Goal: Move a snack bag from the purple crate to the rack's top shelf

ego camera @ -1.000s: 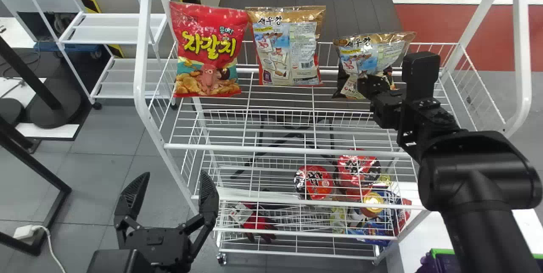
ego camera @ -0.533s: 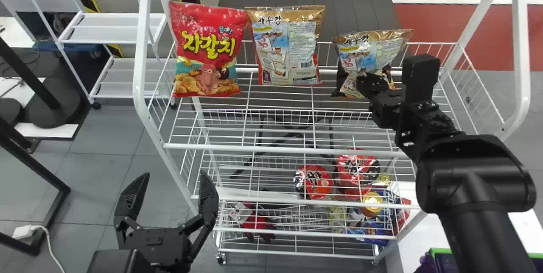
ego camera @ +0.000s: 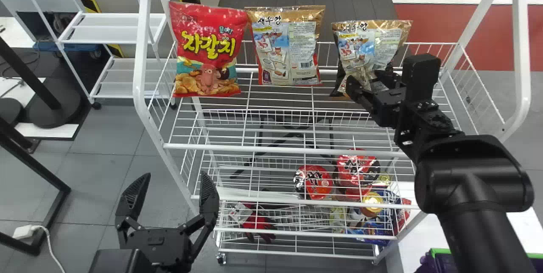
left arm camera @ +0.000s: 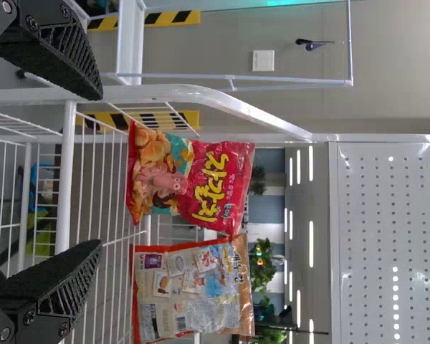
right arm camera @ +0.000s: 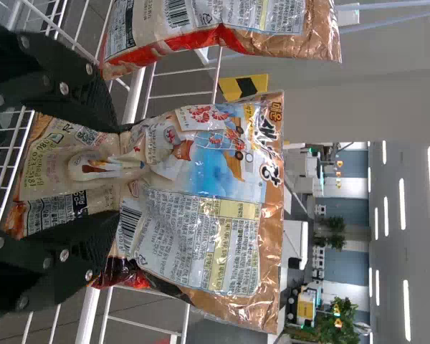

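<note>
Release seems in hand: black right gripper point(right arm camera: 119, 170), fingers spread around gold-and-blue foil snack bag point(ego camera: 368, 46) at one o'clock, should withdraw.

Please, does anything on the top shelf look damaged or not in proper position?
The rightmost snack bag looks crumpled: its lower part is creased, between the fingers of the right gripper. I see no tear or spill.

left gripper point(ego camera: 175, 175) and right gripper point(ego camera: 365, 79) have jaws apart.
</note>
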Robot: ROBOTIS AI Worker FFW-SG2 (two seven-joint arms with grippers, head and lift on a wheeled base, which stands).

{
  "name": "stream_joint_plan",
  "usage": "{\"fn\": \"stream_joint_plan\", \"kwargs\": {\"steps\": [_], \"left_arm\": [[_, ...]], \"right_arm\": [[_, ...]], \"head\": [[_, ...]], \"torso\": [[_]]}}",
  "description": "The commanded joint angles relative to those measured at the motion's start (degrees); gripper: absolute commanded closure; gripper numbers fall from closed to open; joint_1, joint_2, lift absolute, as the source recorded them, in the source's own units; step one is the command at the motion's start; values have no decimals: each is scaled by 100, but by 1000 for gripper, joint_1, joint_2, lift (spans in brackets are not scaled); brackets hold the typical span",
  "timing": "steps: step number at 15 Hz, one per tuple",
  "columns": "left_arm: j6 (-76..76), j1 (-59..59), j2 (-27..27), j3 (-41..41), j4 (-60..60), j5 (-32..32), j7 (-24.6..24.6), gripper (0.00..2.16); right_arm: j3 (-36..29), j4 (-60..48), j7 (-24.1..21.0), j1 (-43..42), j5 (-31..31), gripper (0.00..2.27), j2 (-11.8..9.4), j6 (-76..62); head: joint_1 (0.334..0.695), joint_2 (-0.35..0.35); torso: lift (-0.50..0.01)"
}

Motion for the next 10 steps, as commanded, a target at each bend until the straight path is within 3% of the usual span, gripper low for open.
{"fn": "stream_joint_plan", "kwargs": {"steps": [1, 4, 10], "left_arm": [[-29, -9, 0, 0, 16, 1, 0, 90], [-47, -17, 0, 0, -19, 1, 0, 90], [-64, 18, 0, 70, -204, 10, 9, 90]], "right_arm": [[0, -17, 0, 50, 0, 296, 5, -196], [9, -404, -8, 225, 18, 296, 5, -3], [-149, -2645, 255, 1465, -325, 134, 5, 806]], "head": [[695, 34], [695, 35], [695, 38]], "torso": [[0], [0], [0]]}}
